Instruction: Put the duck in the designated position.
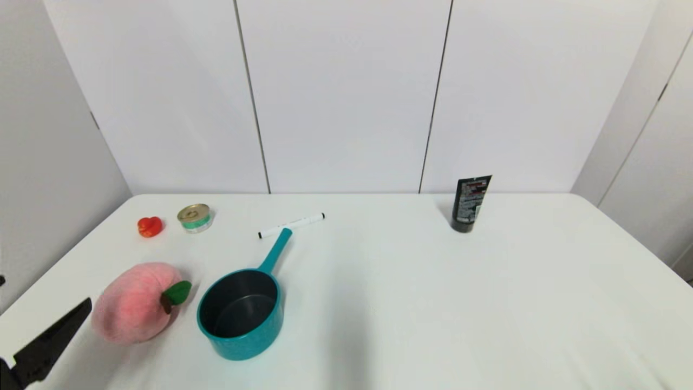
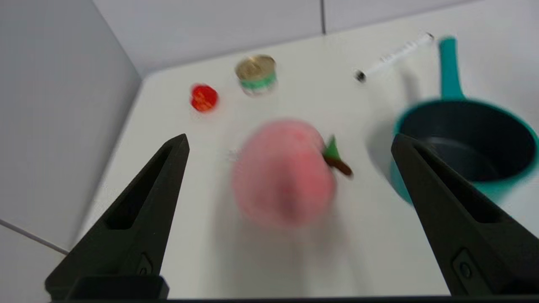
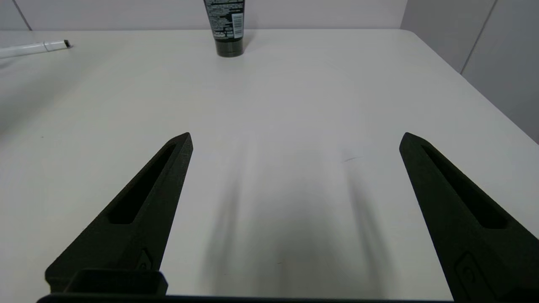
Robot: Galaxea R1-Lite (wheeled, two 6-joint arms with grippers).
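Note:
The duck (image 1: 150, 226) is a tiny glossy red toy at the far left of the white table, just left of a small tin. It also shows in the left wrist view as the duck (image 2: 204, 97), well beyond my fingers. My left gripper (image 2: 289, 141) is open and empty, hanging in the air short of the pink plush peach (image 2: 284, 170). Only one black finger (image 1: 51, 338) of it shows in the head view, at the near left corner. My right gripper (image 3: 295, 139) is open over bare tabletop, out of the head view. The designated position bears no visible mark.
A teal saucepan (image 1: 242, 313) stands beside the peach (image 1: 136, 301), handle pointing away. A small tin (image 1: 195, 217), a white marker (image 1: 291, 225) and a black tube (image 1: 471, 203) lie farther back. The table's left edge (image 1: 59, 265) runs close to the duck.

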